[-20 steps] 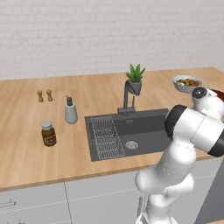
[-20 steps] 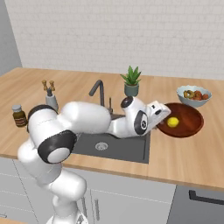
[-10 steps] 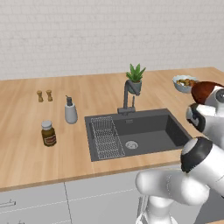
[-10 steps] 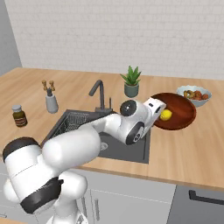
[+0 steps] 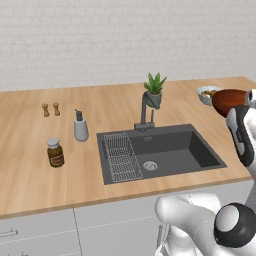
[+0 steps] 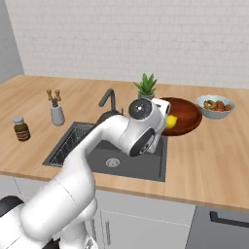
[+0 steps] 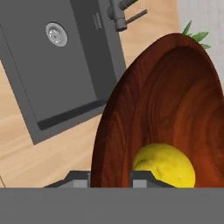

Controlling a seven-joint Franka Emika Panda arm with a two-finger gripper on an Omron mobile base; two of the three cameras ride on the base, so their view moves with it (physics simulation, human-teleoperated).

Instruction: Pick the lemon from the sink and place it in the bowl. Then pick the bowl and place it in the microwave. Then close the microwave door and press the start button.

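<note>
The reddish-brown bowl (image 7: 175, 105) hangs tilted above the counter, right of the sink (image 7: 52, 74). My gripper (image 7: 110, 178) is shut on its near rim, one finger inside and one outside. The yellow lemon (image 7: 164, 168) lies in the bowl, close to the inner finger. From the right base view the bowl (image 6: 185, 114) juts out from behind my hand with the lemon (image 6: 171, 121) at its near edge. In the left base view the bowl (image 5: 230, 100) shows at the far right, above my forearm. The microwave and its door are out of view.
A pale bowl of fruit (image 6: 215, 105) stands just behind the lifted bowl. A potted plant (image 6: 145, 87) and the dark faucet (image 5: 145, 112) stand behind the sink (image 5: 160, 150). A soap bottle (image 5: 80, 127), a brown jar (image 5: 55, 152) and two small shakers (image 5: 50, 109) stand left.
The bowl with the lemon has risen off the counter and moved a little toward the sink side. My arm's elbow has swung low and forward. The grip has not changed.
</note>
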